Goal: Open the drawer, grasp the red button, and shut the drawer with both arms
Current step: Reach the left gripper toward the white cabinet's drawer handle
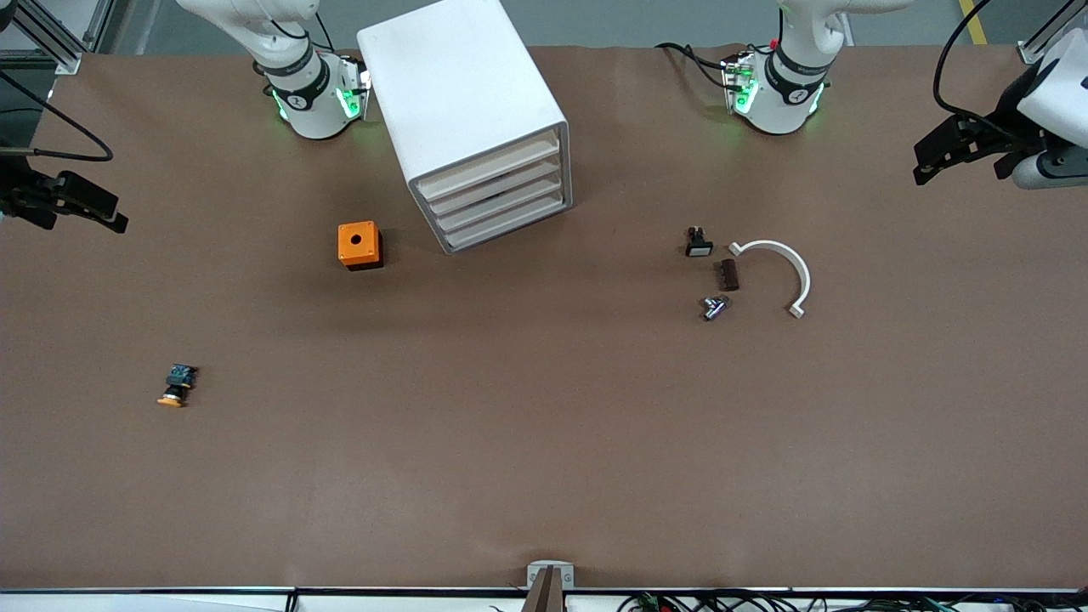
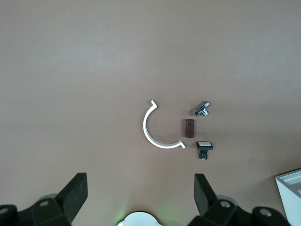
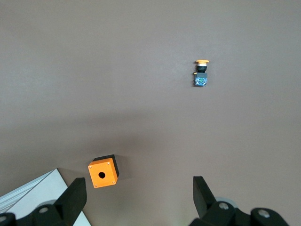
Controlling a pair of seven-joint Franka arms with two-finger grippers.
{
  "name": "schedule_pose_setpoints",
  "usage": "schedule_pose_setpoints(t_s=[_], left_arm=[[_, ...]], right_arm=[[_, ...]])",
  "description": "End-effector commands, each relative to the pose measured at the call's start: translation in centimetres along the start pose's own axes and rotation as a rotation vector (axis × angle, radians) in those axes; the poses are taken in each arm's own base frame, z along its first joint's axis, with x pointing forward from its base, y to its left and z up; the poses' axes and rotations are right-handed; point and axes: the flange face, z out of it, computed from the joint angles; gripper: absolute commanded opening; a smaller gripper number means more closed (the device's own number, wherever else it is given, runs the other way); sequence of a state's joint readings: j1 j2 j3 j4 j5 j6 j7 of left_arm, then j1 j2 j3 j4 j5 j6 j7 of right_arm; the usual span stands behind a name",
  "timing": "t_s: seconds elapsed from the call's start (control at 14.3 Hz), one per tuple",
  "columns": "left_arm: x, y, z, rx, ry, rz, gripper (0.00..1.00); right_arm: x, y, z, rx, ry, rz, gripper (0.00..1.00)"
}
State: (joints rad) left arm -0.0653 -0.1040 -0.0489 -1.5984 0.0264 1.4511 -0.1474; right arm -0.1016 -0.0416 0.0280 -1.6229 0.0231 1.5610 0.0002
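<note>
The white cabinet stands between the two arm bases, and its four cream-fronted drawers are all pushed in. A corner of it shows in the left wrist view and in the right wrist view. The red-capped button is hidden. My left gripper is open and empty, up in the air over the left arm's end of the table. My right gripper is open and empty, up over the right arm's end. Both arms wait.
A small orange box with a hole sits beside the cabinet. An orange-yellow-capped button lies toward the right arm's end. A black-and-white switch, a brown block, a metal fitting and a white curved piece lie toward the left arm's end.
</note>
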Motion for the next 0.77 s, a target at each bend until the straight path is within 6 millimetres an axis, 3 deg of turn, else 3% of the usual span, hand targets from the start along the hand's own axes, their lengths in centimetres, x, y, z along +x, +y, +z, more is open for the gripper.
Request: schedule_pose_setpoints(t_s=[0.0,0.14,0.35,0.49,0.56,0.7], left_arm=[[0.0,-0.1,-0.6,0.02,-0.003,0.003,1.0],[0.1,0.2,-0.6,0.021,-0.001,0.005,1.0],[2.5,0.9,1.4,0.022,-0.037,0.016,1.0],[4.2,2.0,4.2,0.025,-0.081,0.019,1.0],[4.9,3.8,5.5,0.02,-0.087,0.004,1.0],[6.7,5.2,7.9,0.01,-0.09,-0.133,1.0]], right_arm=[[-0.8,-0.3,-0.2,-0.034,0.015,-0.038,1.0],[-0.8,-0.3,-0.2,-0.034,0.017,-0.038,1.0],[-0.8,-0.3,-0.2,-0.032,0.017,-0.037,1.0],[-0.8,-0.4,-0.2,-0.023,0.017,-0.037,1.0],[-0.8,-0.4,-0.2,-0.022,0.017,-0.035,1.0],[-0.8,-0.4,-0.2,-0.022,0.014,-0.035,1.0]])
